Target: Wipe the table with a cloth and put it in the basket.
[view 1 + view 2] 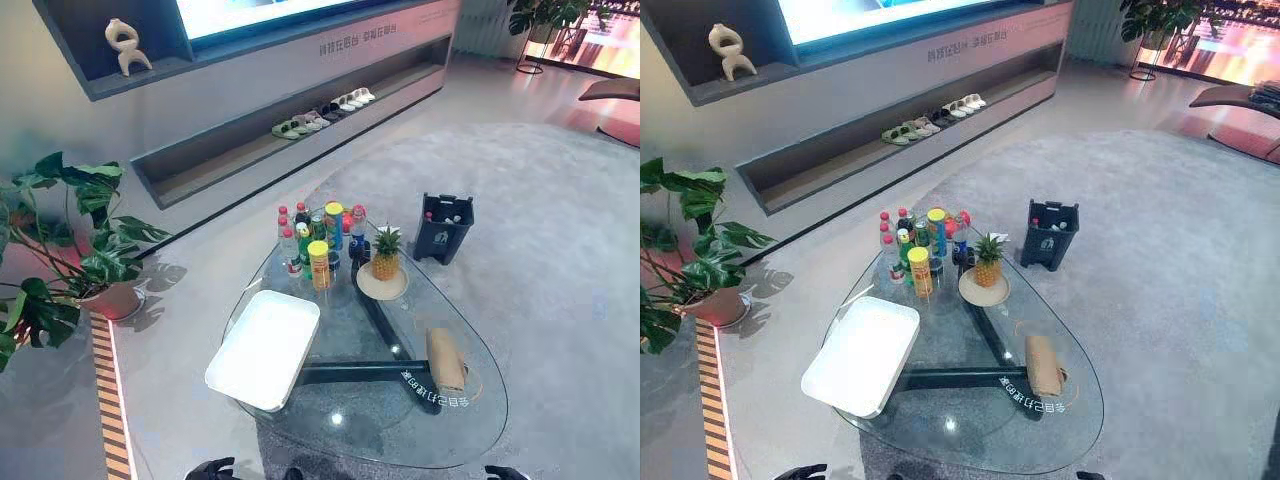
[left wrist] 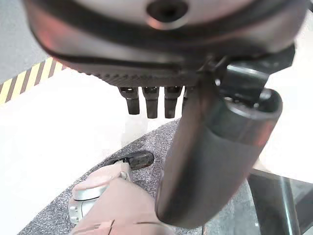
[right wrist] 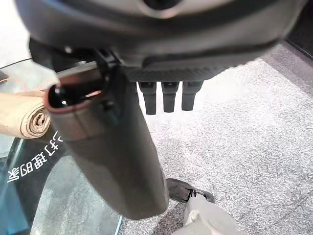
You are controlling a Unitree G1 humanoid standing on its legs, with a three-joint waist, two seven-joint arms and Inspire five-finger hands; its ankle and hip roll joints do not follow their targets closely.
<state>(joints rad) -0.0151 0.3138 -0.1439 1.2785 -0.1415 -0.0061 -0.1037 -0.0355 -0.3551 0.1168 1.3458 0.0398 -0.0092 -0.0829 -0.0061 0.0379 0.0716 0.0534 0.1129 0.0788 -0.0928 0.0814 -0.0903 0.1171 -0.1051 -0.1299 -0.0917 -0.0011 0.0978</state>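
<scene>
**Left eye view.** Noted an oval glass table standing on grey carpet. Found the rolled tan cloth lying on the glass toward the right near edge, grasped by neither hand. Found the white shallow basket on the table's left part, well apart from the cloth. Recorded at the far end a cluster of bottles and, just beside it, a pineapple upright on a round plate.

**Right eye view.** Recorded a black bin on the carpet near the table's far right end. Noted a potted plant on the floor to the left, pairs of slippers on a low wall shelf, and a pale sculpture on a higher shelf.

**Left wrist view.** Found the left hand released, with fingers straight, thumb standing clear, and nothing grasped. Noted carpet below the hand.

**Right wrist view.** Found the right hand likewise released, fingers straight, grasping nothing. Noted the cloth's rolled end resting on the glass, apart from the hand.
</scene>
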